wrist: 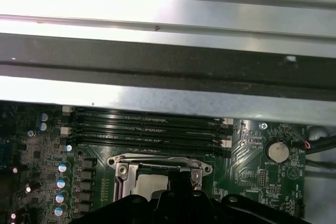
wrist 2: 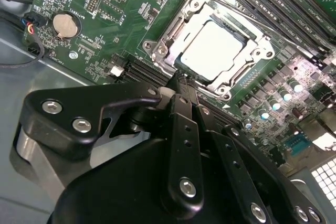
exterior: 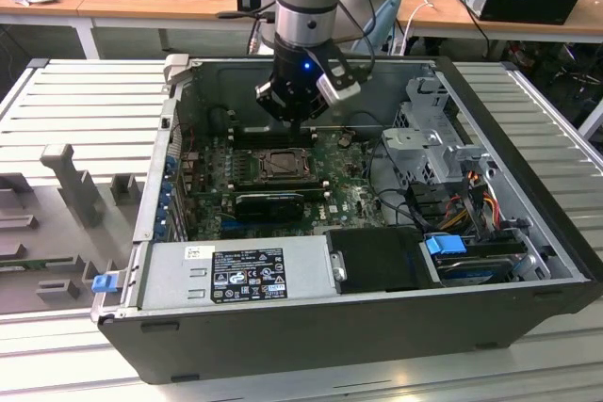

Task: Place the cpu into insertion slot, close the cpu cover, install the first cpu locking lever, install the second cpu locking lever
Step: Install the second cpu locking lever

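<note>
An open computer case [exterior: 377, 327] lies on its side on a ribbed metal counter [exterior: 85, 101], with the green motherboard [exterior: 349, 197] flat on its floor. A grey power supply [exterior: 236, 275] sits along the near wall in the exterior view, and a drive cage [exterior: 433, 148] with bundled cables stands at the exterior view's right. The arm [exterior: 306, 7] reaches down into the case from above.

The hand [wrist 2: 181, 82] hovers just over the far edge of the insertion slot [wrist 2: 212, 51], its fingers [wrist 2: 184, 124] drawn narrow, close together with nothing between them. The cpu cover [wrist 2: 257, 56] lies down flat on the slot (its square cut-out framing the chip). The cpu [wrist 2: 212, 45], pale and square, rests inside the slot, seated level under that frame. In the first wrist view the slot [wrist: 157, 169] sits just beside the long black memory slots [wrist: 147, 129]. A round coin battery [wrist 2: 66, 24] lies on the board, well apart from the slot.
</note>
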### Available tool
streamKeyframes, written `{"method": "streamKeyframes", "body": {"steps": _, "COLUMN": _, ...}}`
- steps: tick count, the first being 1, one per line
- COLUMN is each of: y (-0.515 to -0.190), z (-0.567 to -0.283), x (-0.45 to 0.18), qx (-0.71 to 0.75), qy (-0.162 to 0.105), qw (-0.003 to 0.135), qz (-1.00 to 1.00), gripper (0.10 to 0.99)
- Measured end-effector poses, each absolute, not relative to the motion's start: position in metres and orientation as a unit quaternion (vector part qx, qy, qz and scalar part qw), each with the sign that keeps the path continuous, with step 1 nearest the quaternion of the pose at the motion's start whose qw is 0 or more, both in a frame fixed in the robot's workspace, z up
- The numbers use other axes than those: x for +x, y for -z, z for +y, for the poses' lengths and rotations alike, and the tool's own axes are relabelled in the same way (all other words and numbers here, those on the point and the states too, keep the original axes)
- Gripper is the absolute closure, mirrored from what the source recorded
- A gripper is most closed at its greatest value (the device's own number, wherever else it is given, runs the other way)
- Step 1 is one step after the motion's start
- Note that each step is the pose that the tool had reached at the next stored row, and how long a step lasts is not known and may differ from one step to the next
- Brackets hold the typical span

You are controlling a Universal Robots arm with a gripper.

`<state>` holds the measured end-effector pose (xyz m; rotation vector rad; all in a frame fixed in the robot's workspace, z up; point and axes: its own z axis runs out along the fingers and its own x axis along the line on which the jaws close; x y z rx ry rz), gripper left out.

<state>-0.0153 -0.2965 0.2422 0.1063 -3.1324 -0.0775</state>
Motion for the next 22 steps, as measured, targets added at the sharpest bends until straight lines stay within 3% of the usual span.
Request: {"method": "streamKeyframes", "body": {"steps": 22, "y": -0.2423, "z": -0.3023, "x": -0.0149, "qx": 0.034, "qy": 0.025, "qw": 0.003, "qz": -0.999, "gripper": 0.980}}
